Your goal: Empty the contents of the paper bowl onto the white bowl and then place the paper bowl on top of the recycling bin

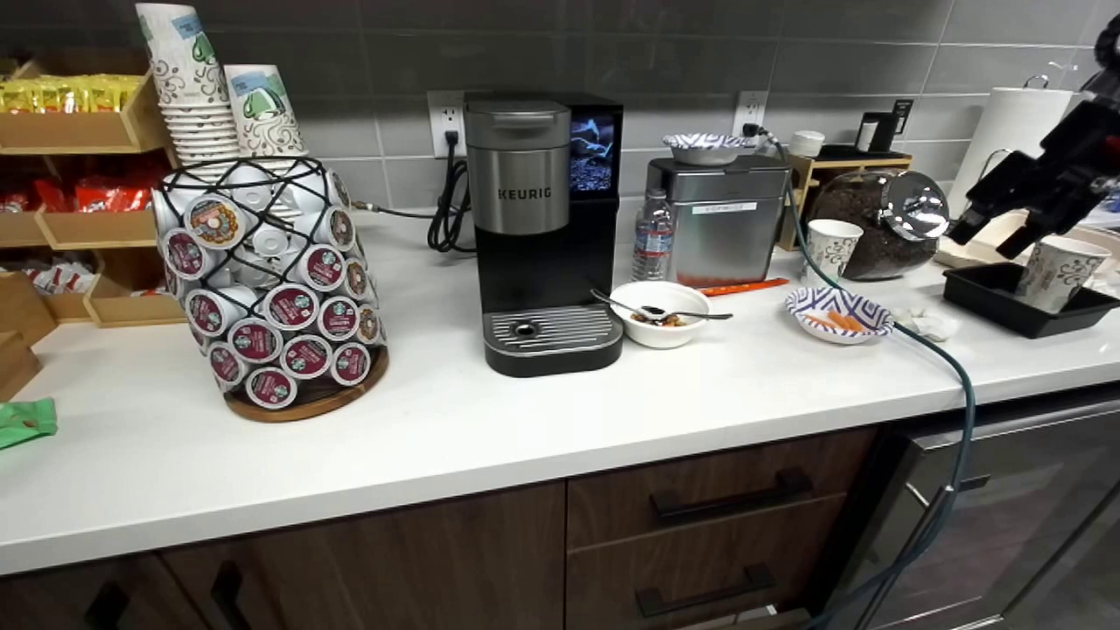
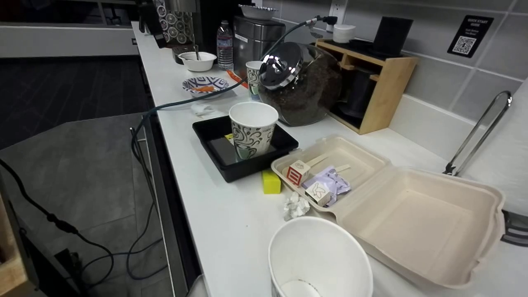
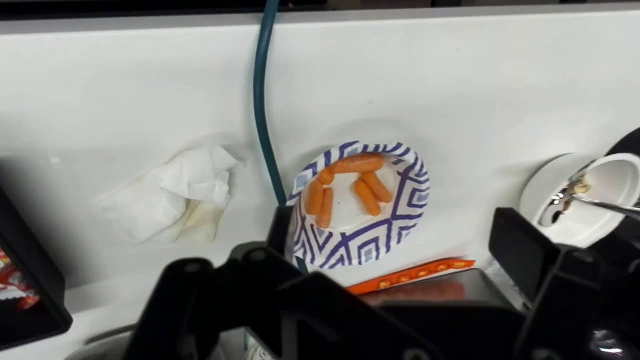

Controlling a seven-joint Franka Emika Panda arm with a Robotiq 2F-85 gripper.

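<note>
White countertop (image 3: 465,75) lies beneath the gripper (image 3: 397,230), jaws wide apart and unloaded. Open room separates the paper bowl (image 3: 342,200) of carrots (image 3: 357,163), a cable (image 3: 261,90) at its rim, from the front edge (image 3: 450,15) and white bowl (image 3: 614,175).

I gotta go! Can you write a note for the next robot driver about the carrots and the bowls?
Gripper: open, empty, held above the counter.
Paper bowl: on the counter, carrots inside; a teal cable runs by its rim.
White bowl: beside the coffee maker, with food bits and metal utensils in it.
Done: no step yet.
Left: grip the paper bowl, tip the carrots into the white bowl, then set the paper bowl on what is probably the recycling bin, the silver box with another patterned bowl on top.
</note>
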